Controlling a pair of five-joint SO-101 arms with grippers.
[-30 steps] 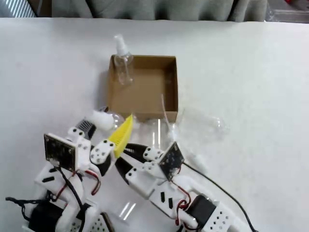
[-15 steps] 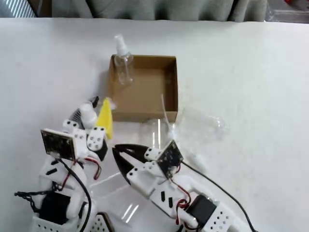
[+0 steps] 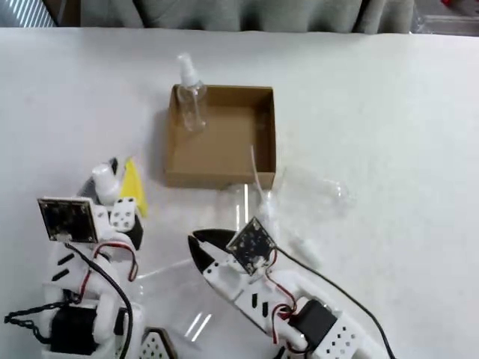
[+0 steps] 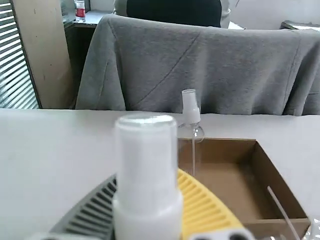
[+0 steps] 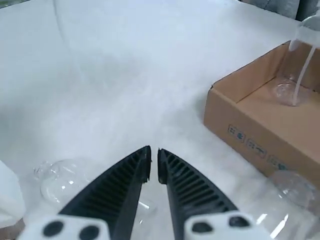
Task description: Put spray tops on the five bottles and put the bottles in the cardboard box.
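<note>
My left gripper (image 3: 117,178), with one yellow and one grey finger, is shut on a white spray top (image 3: 102,179) to the left of the cardboard box (image 3: 263,134); the spray top (image 4: 146,150) stands upright between the fingers. One clear bottle (image 3: 191,101) with a spray top on it stands in the box's far left corner. My right gripper (image 3: 196,245) is shut with nothing in it, its black fingers (image 5: 131,176) low over the table in front of the box (image 5: 250,125). Clear bottles (image 3: 238,199) (image 3: 314,191) lie before the box.
A spray top with its thin tube (image 3: 257,176) leans at the box's front right corner. Another white spray top (image 3: 303,247) lies beside the right arm. A clear bottle (image 5: 59,183) lies close to the right gripper's fingers. A grey cloth (image 4: 200,65) hangs behind the table.
My left gripper has swung left and back from the box's front edge, carrying the spray top. The right gripper has shifted slightly and stays shut.
</note>
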